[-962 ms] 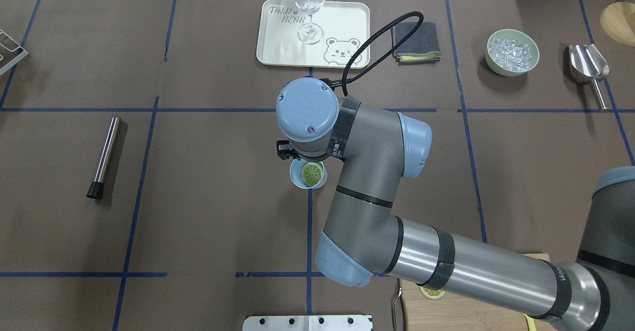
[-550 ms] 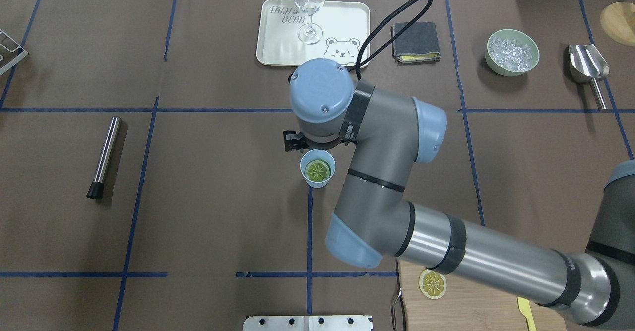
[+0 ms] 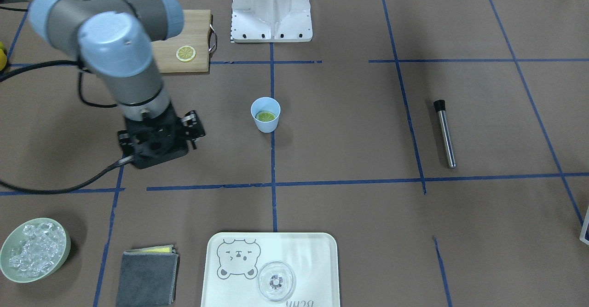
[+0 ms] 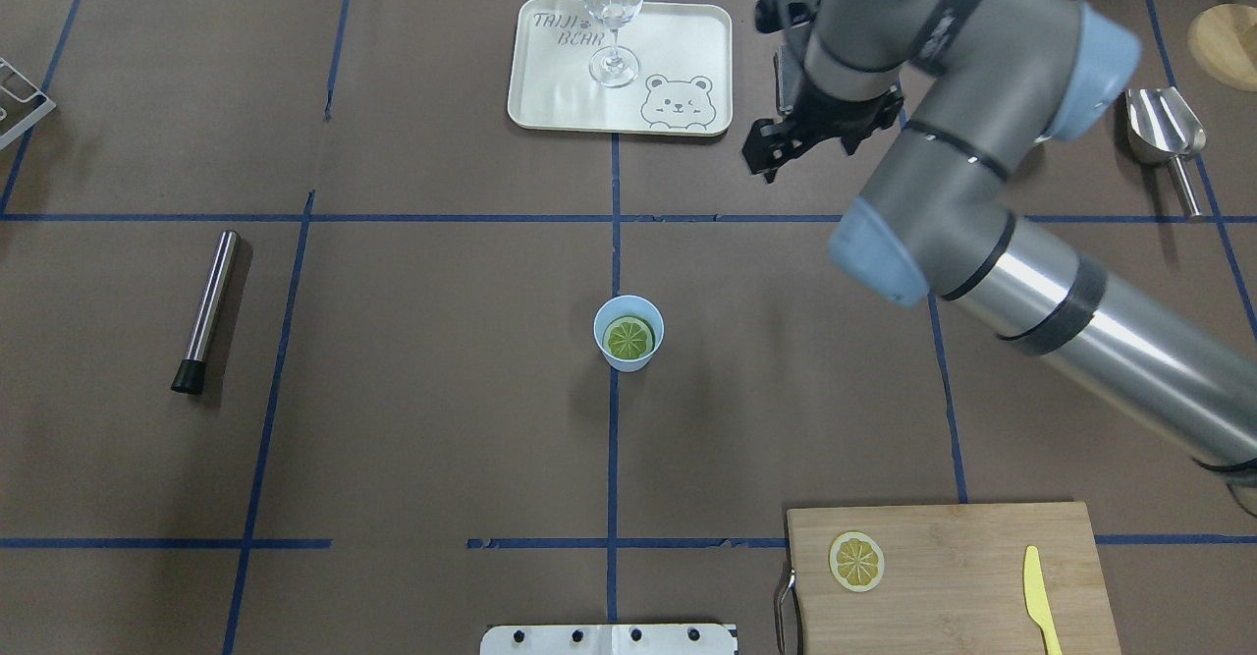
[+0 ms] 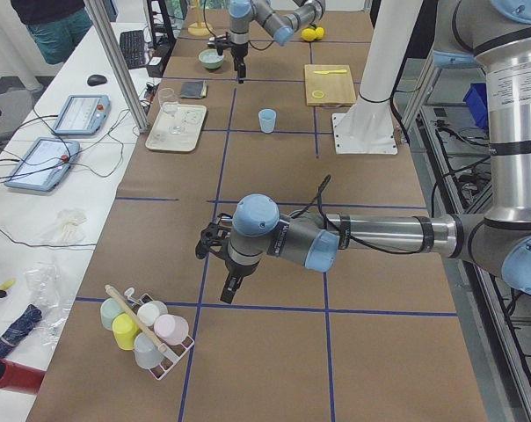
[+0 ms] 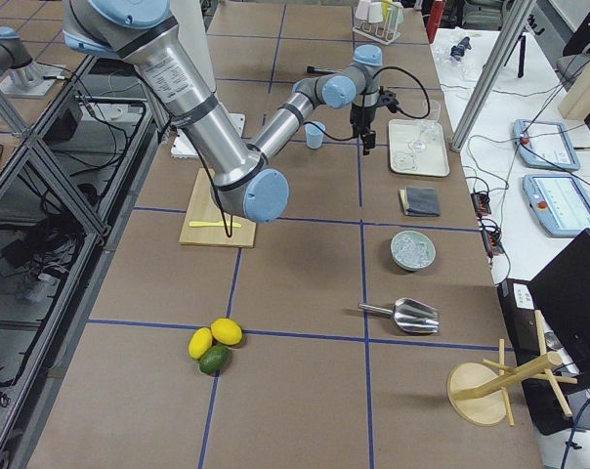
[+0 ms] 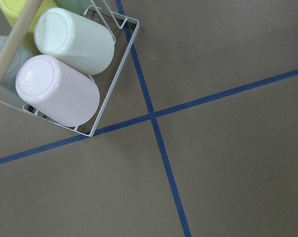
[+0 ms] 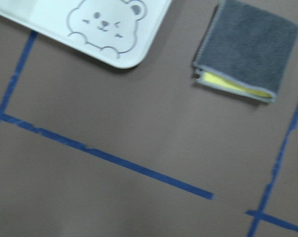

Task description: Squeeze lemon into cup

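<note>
The light-blue cup (image 4: 628,353) stands upright at the table's middle, also in the front view (image 3: 265,124). A round lemon slice (image 4: 628,338) lies flat inside it, cut face up (image 3: 265,116). My right gripper (image 4: 783,149) hangs high over the table between the tray and the grey cloth, far behind and right of the cup. Its linkages are spread and it is empty (image 3: 156,147). My left gripper (image 5: 230,283) shows only in the left side view, near a rack of cups; it is open.
A white bear tray (image 4: 530,95) holds a wine glass (image 4: 613,17). A grey cloth (image 3: 146,277), an ice bowl (image 3: 34,250) and a metal scoop (image 4: 1164,127) lie at the back. A steel muddler (image 4: 206,306) lies left. A cutting board (image 4: 962,596) holds another lemon slice (image 4: 856,562) and a yellow knife (image 4: 1039,596).
My right arm rose from just behind the cup and swung to the back right. The cup shifted slightly right early on, then stayed with the slice inside.
</note>
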